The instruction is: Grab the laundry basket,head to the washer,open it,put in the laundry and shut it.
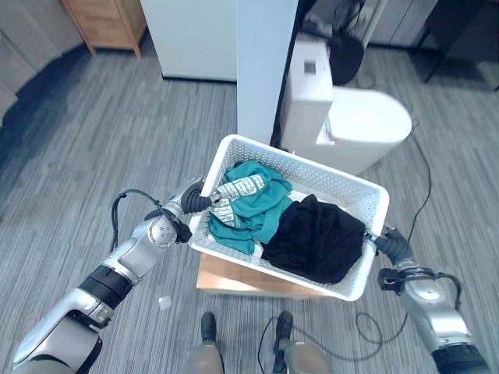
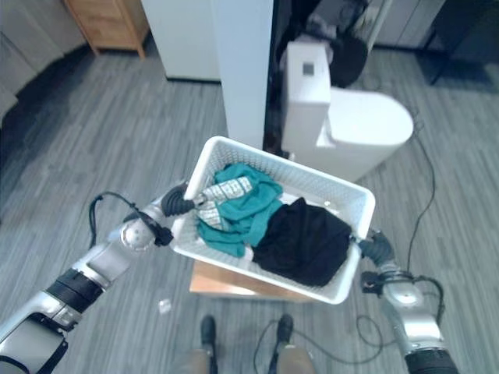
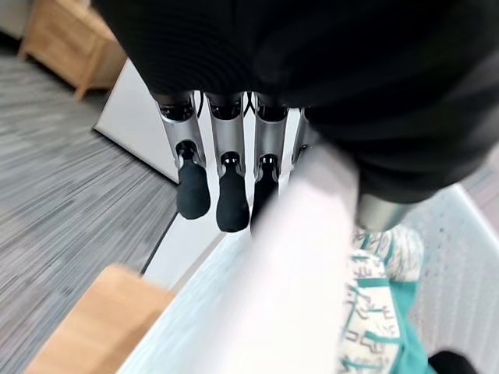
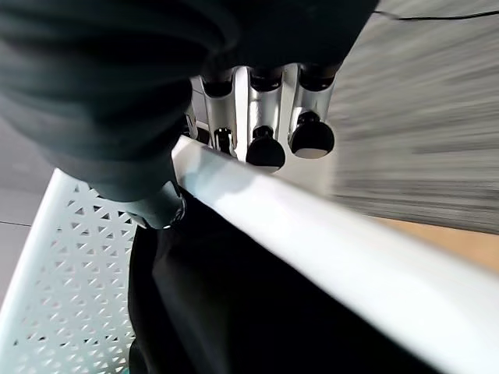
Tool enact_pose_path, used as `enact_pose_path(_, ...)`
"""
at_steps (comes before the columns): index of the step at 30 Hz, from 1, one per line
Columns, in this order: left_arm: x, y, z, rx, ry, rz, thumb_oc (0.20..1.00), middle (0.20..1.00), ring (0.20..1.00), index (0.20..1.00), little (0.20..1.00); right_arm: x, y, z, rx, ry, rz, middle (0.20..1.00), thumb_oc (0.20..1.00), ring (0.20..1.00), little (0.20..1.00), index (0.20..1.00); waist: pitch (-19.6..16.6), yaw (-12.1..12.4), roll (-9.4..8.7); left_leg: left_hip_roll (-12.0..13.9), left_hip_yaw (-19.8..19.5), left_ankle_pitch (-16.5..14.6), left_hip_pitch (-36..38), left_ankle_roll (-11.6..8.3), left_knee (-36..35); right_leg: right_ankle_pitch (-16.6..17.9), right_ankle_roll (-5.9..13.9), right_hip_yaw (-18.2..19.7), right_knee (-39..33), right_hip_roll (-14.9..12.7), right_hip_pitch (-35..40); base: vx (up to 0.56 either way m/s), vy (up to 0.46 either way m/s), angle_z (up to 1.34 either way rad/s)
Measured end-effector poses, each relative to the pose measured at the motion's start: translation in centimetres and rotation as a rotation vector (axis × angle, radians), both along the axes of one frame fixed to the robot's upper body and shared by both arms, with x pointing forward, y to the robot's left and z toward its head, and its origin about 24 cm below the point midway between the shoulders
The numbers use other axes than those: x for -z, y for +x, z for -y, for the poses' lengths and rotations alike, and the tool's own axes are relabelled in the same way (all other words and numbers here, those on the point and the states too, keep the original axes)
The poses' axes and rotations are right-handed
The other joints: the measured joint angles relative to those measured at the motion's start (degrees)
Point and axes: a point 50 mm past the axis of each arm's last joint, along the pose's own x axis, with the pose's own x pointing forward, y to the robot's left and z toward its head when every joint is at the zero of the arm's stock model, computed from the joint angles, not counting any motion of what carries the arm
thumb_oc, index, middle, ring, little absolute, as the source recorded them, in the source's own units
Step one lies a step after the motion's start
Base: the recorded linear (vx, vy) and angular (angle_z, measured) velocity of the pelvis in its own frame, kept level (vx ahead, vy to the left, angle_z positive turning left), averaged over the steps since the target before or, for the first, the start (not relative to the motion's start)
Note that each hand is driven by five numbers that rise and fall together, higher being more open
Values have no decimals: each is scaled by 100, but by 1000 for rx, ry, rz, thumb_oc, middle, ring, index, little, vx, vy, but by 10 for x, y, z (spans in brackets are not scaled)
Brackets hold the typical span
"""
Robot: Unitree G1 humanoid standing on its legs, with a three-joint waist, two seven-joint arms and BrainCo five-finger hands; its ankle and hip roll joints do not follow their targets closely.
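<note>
The basket (image 1: 335, 187) hangs between the two hands, over a wooden stand (image 1: 234, 276) that it mostly hides. The left hand (image 1: 195, 202) clamps one end rim, the right hand (image 1: 387, 241) the other. Inside lie teal clothes (image 1: 257, 204) by the left hand and a black garment (image 1: 316, 238) by the right, with the patterned cloth (image 1: 238, 189) among the teal.

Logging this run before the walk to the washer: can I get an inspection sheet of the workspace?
Surface: grey streaked floor; low wooden stand under the basket.
Job's things: white laundry basket holding a teal garment and a black garment.
Clutter: small scrap on the floor.
Hands: left robot hand curled over one end rim; right robot hand curled over the other.
Cables: black cord on the floor.
Surroundings: white toilet, wooden cabinet.
</note>
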Motion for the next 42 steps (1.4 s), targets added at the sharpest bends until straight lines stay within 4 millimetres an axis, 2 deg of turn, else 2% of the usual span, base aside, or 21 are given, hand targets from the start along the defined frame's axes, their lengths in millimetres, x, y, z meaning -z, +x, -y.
enact_pose_path(2,-4,1,12,74,40,-26,200,200,200,200,200,-13,0,19,-5,-46,-27,200,200,200,200,200,-158,6,13,-41,-8,-13,160,17,0,-17,22,-13,0,-34,171,54,-18,3)
enact_pose_path(4,-1,0,21,104,30,-46,200,200,200,200,200,-19,-1,27,6,-46,-26,200,200,200,200,200,-465,-33,13,-42,-3,-22,165,19,-1,-30,34,-8,-1,-28,169,37,-39,-2)
enact_pose_path(7,7,3,26,110,44,-75,200,200,200,200,200,-19,-3,31,21,-18,-31,200,200,200,200,200,-593,-37,31,-28,-8,-8,168,5,0,-26,28,-7,-1,-12,172,19,-56,0)
enact_pose_path(16,46,1,46,132,56,-256,200,200,200,200,200,-30,-5,47,37,-52,-70,200,200,200,200,200,-676,-186,134,123,-21,40,139,-42,-1,-44,-2,1,-36,121,142,-25,-88,-2)
enact_pose_path(25,45,2,52,143,28,-264,200,200,200,200,200,-39,-4,53,42,-47,-57,200,200,200,200,200,-699,-168,198,259,-168,172,-252,-219,130,-36,-165,-20,-49,264,-200,-159,22,-5)
enact_pose_path(26,44,7,44,106,43,-260,200,200,200,200,200,-45,7,45,15,-30,-30,200,200,200,200,200,-556,-24,-56,-18,-863,97,-467,-281,761,78,-299,402,88,12,-447,-189,248,-138)
enact_pose_path(27,48,9,35,69,53,-277,200,200,200,200,200,-55,22,34,-20,-14,13,200,200,200,200,200,-499,-12,-90,-255,-1728,-534,-601,-308,1634,250,-169,829,131,-71,-569,-281,474,-185)
enact_pose_path(28,49,10,27,46,67,-281,200,200,200,200,200,-59,28,30,-30,-4,33,200,200,200,200,200,-462,12,-38,-414,-2138,-939,-544,-271,2126,272,-138,1098,171,-68,-566,-169,429,-154)
enact_pose_path(29,49,10,31,54,63,-281,200,200,200,200,200,-58,27,28,-36,3,32,200,200,200,200,200,-458,-192,8,-403,-2248,-1250,-400,-285,2255,327,-24,1281,164,-53,-561,-199,507,-102)
enact_pose_path(30,45,13,25,35,71,-268,200,200,200,200,200,-56,29,25,-29,34,50,200,200,200,200,200,-462,-297,101,-416,-2182,-1587,-277,-201,2373,357,42,1463,203,-12,-555,-206,452,-111)
enact_pose_path(31,39,16,25,34,64,-247,200,200,200,200,200,-59,31,24,-31,40,64,200,200,200,200,200,-438,-314,82,-433,-1960,-1718,-3,30,2000,427,119,1789,260,-9,-718,-216,430,-137)
enact_pose_path(32,29,21,26,35,70,-216,200,200,200,200,200,-64,32,24,-33,37,81,200,200,200,200,200,-410,-350,43,-543,-1702,-1836,148,152,1679,591,248,2133,257,-52,-906,-152,283,-153)
enact_pose_path(33,20,26,26,30,75,-191,200,200,200,200,200,-63,33,21,-24,72,101,200,200,200,200,200,-312,-347,-129,-763,-1478,-1800,225,193,1576,760,344,2319,238,-213,-1001,-173,254,-126)
enact_pose_path(34,17,29,22,17,85,-181,200,200,200,200,200,-64,35,20,-13,85,113,200,200,200,200,200,-264,-341,-203,-851,-1307,-1692,237,281,1528,865,381,2343,213,-364,-1060,-209,264,-114)
enact_pose_path(35,17,31,25,16,82,-181,200,200,200,200,200,-59,34,19,-7,84,95,200,200,200,200,200,-246,-379,-317,-1124,-1088,-1754,241,372,1656,812,371,2284,171,-520,-1086,-298,348,-95)
enact_pose_path(36,14,33,25,8,82,-166,200,200,200,200,200,-58,34,21,0,83,94,200,200,200,200,200,-230,-481,-345,-1413,-1031,-1961,-21,634,2203,598,329,2308,93,-686,-1143,-286,267,-124)
enact_pose_path(37,11,34,24,12,85,-156,200,200,200,200,200,-59,34,22,9,84,96,200,200,200,200,200,-252,-445,-192,-1490,-950,-1945,-276,878,2420,-62,346,2263,260,-764,-1471,-293,213,-127)
enact_pose_path(38,9,35,26,18,83,-149,200,200,200,200,200,-58,33,22,11,83,93,200,200,200,200,200,-220,-422,-74,-1447,-759,-1900,-375,979,2389,-528,492,2037,484,-826,-1737,-322,192,-142)
enact_pose_path(39,7,36,22,8,88,-143,200,200,200,200,200,-48,30,20,10,73,57,200,200,200,200,200,-203,-400,-45,-1421,-498,-1756,-423,1080,2289,-438,677,1508,563,-921,-1841,-307,155,-117)
enact_pose_path(40,5,36,19,1,92,-140,200,200,200,200,200,-39,28,18,9,78,27,200,200,200,200,200,-195,-308,-24,-1356,-294,-1678,-486,1156,2252,-450,753,974,754,-947,-1815,-297,115,-100)
enact_pose_path(42,4,35,20,11,93,-137,200,200,200,200,200,-26,25,17,19,81,-12,200,200,200,200,200,-138,-148,67,-1247,-128,-1473,-508,1222,2088,-456,745,175,1084,-1050,-1386,-275,67,-60)
